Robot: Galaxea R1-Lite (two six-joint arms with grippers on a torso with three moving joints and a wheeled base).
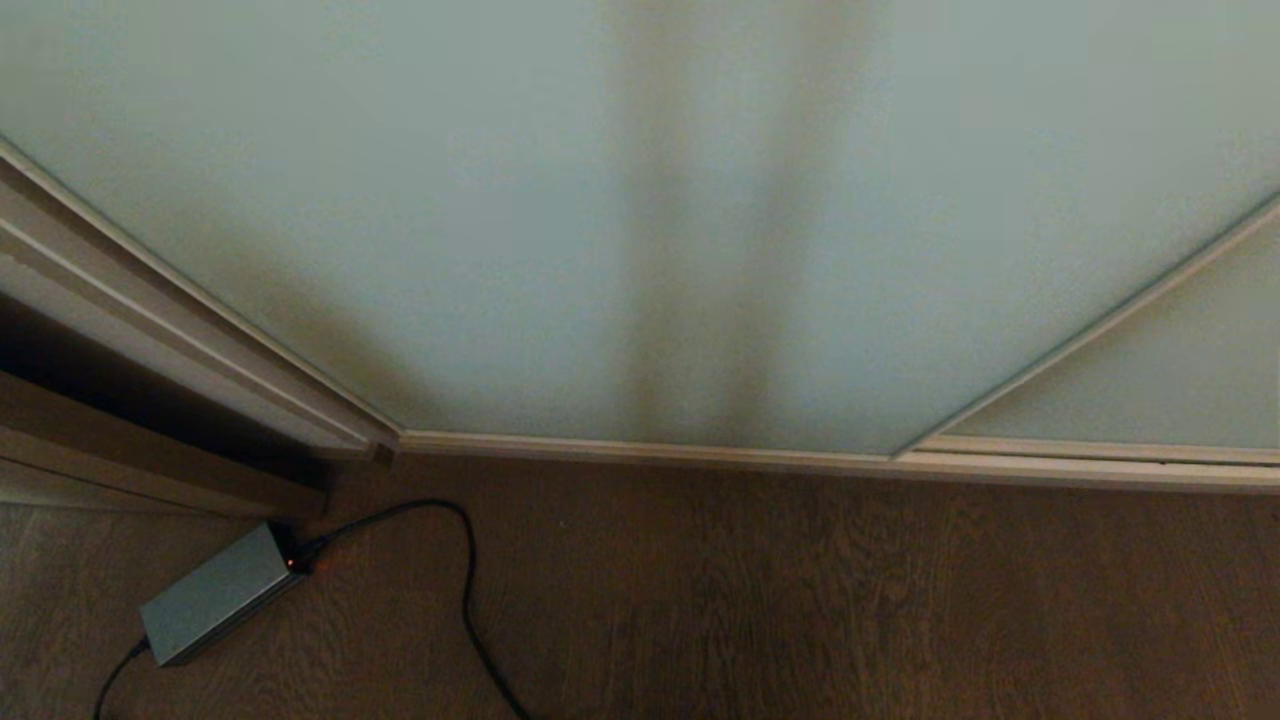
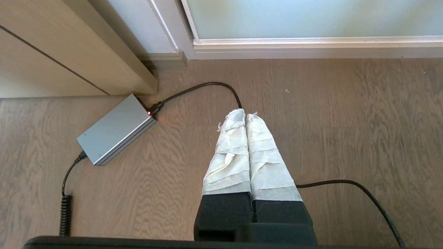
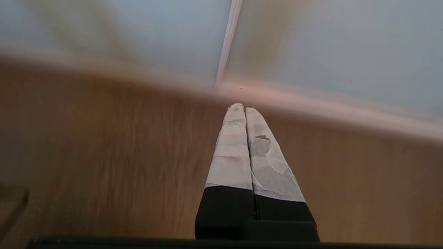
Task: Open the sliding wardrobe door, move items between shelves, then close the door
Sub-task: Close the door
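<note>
**Frosted glass door shut, both end effectors closed above the floor**

Frosted pale blue-green glass fills most of the head view: the sliding wardrobe door (image 1: 620, 230) stands closed in its slim off-white frame, its bottom rail meeting the brown wood-grain floor (image 1: 850, 600). A second glass panel (image 1: 1170, 380) overlaps it at the right. Neither arm appears in the head view.

On the floor to the left lies a grey power adapter (image 1: 215, 595) showing a small red light, with a black cable (image 1: 465, 570) curling away from it.

The left end effector (image 2: 245, 116) hangs above the floor near the adapter, its tape-wrapped fingers (image 2: 230, 155) pressed together and holding nothing. The right end effector (image 3: 242, 109) points toward the foot of the door, fingers likewise together and empty; its view is smeared by blur.
</note>
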